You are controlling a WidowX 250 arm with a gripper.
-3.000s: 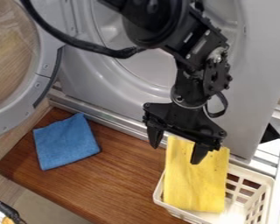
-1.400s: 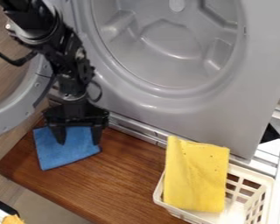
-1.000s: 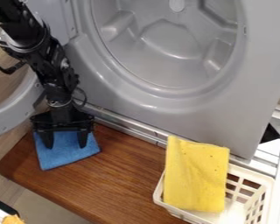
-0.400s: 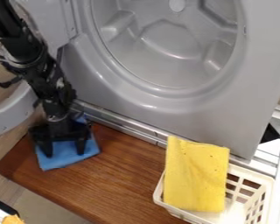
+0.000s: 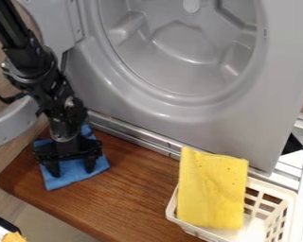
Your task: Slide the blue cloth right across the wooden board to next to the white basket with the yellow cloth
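Near the grey round door [image 5: 13, 124], on the brown wooden bench [image 5: 141, 198], lay a flat blue fabric cloth [image 5: 72, 176] beneath the black two-finger gripper [image 5: 71, 166], whose fingers stood spread. The cloth looked light, soft and limp, hardly fragile, probably best pinched by a raised central fold, not its thin edge

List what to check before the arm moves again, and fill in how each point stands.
1. Gripper over the blue cloth: ok.
2. Gripper's fingers spread apart: ok.
3. Fingertips pressing on the blue cloth: cannot tell.
4. Blue cloth clamped between the fingers: not ok, they stand apart.
5. Yellow cloth and white basket away from the gripper: ok.
6. Arm free of the grey door: cannot tell.
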